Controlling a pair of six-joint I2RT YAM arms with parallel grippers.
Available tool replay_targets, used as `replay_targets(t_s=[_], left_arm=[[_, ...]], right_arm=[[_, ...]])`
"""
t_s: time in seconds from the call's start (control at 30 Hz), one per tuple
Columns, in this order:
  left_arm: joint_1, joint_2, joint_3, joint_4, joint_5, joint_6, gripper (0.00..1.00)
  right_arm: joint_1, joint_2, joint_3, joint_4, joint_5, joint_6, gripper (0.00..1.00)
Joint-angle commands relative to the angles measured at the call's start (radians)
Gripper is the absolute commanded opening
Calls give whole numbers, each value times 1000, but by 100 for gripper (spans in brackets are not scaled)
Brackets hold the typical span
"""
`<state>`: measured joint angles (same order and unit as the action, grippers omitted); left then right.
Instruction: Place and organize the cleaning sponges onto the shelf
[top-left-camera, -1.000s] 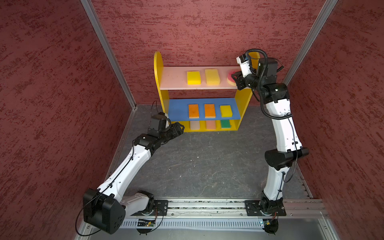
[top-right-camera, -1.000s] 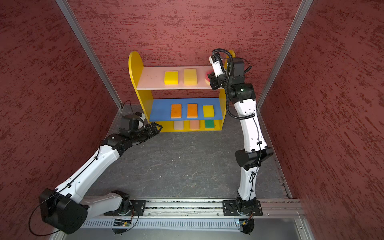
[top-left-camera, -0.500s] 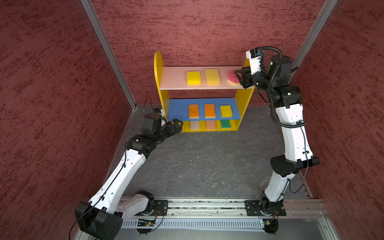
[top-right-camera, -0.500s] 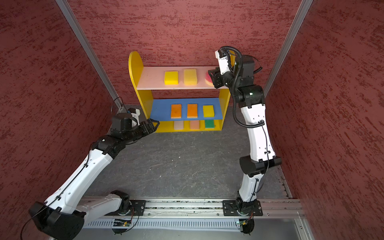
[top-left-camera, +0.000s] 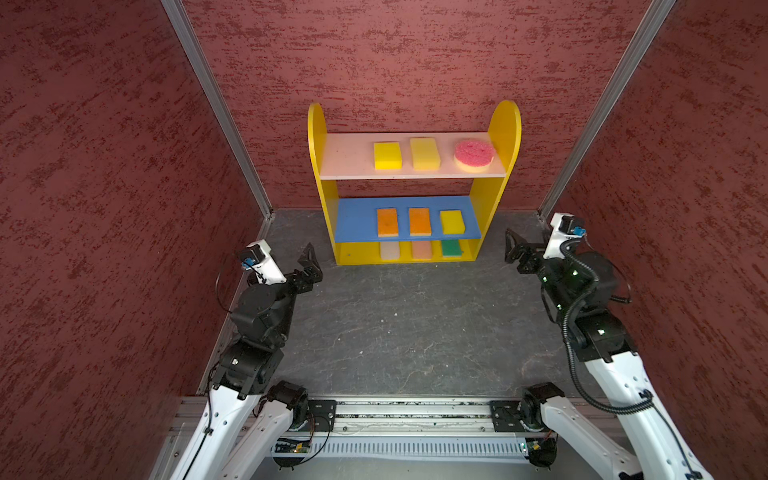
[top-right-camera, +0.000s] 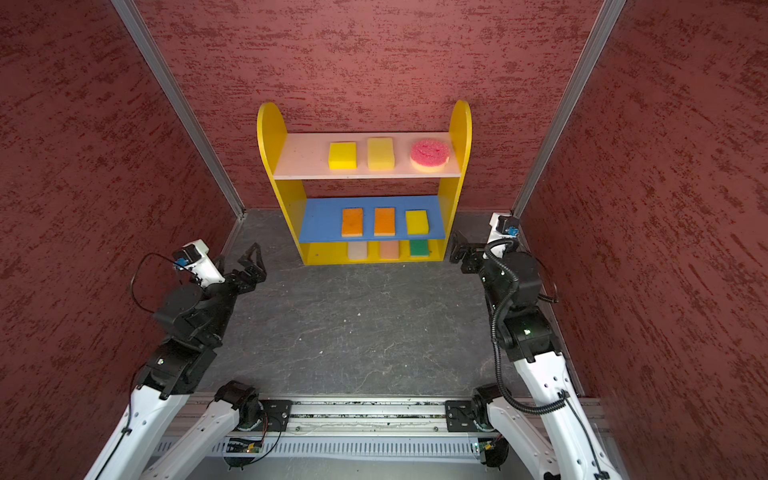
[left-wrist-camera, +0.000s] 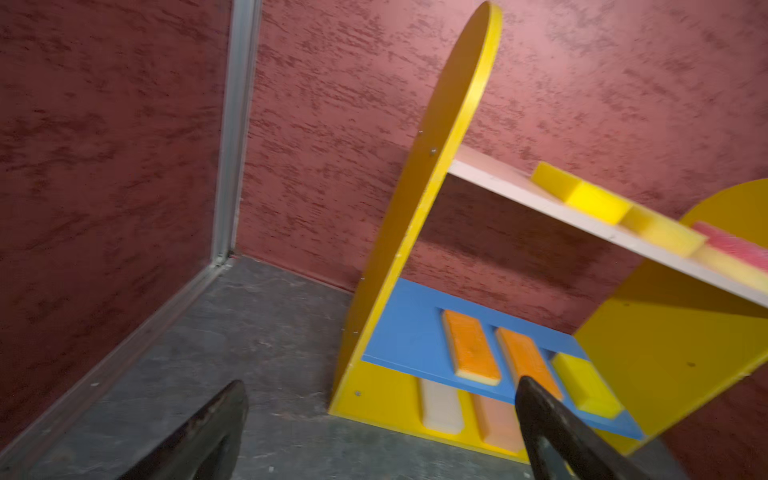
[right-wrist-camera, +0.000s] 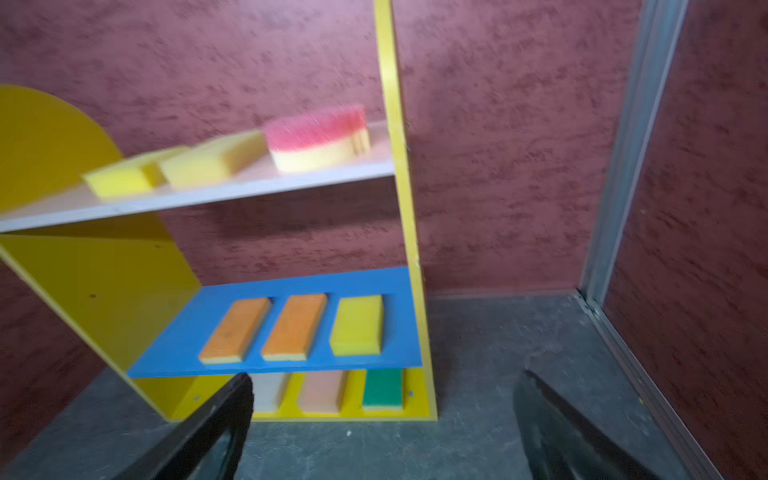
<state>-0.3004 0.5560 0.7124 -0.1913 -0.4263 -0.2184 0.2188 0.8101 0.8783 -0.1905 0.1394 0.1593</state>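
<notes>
On shelf (top-left-camera: 505, 124): all nine sponges (top-left-camera: 419, 221), three per board, rows tidy. L tool (top-left-camera: 308, 262) & R tool (top-left-camera: 513, 249) released, empty, flanking it. Placing prob. done; next: park arms.

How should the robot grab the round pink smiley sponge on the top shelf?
Probably from above, pinching the pink sponge across its thick round edge, front to back. It lies flat on the top board, and the yellow side panel stands close beside it, leaving little room there.
</notes>
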Motion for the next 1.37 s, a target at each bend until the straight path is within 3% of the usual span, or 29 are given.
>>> replay_targets(t_s=[0.0, 0.17, 0.37, 0.5, 0.6, 0.7, 0.77, 0.83, 0.9, 0.93, 0.97, 1.13, 1.27, 1.33], left_arm=[[24, 22, -149, 208, -117, 271, 99], [118, 211, -231, 296, -70, 218, 99], [166, 429, -359, 638, 44, 252, 100], [254, 573, -404, 792, 187, 224, 99], [299, 684, -442, 961, 264, 212, 99], [324, 752, -404, 1001, 333, 215, 99], [344, 798, -356, 952, 409, 203, 99], [345, 884, -366, 1052, 483, 219, 99], [335, 993, -404, 1241, 534, 250, 99], [324, 975, -401, 1219, 526, 261, 99], [322, 962, -375, 1132, 516, 257, 99], [325, 969, -344, 1087, 490, 246, 99], [325, 979, -337, 1096, 475, 241, 99], [325, 980, -337, 1094, 472, 240, 99]], right_arm=[[-4, 47, -195, 168, 164, -6, 99], [-7, 115, -496, 623, 311, -22, 99], [-23, 361, -559, 878, 354, -112, 99], [-97, 514, -607, 1129, 296, -74, 99], [-137, 558, -553, 1079, 242, -100, 99], [-177, 606, -599, 1270, 221, -141, 99], [-265, 672, -646, 1395, 109, -72, 99], [-282, 648, -642, 1336, 67, -50, 99], [-285, 701, -689, 1463, 40, -58, 99], [-282, 772, -739, 1672, 48, -78, 99], [-279, 784, -796, 1773, 58, -72, 99], [-268, 768, -768, 1701, 46, -88, 99], [-269, 740, -585, 1326, -91, -136, 99], [-268, 740, -601, 1356, -87, -140, 99]])
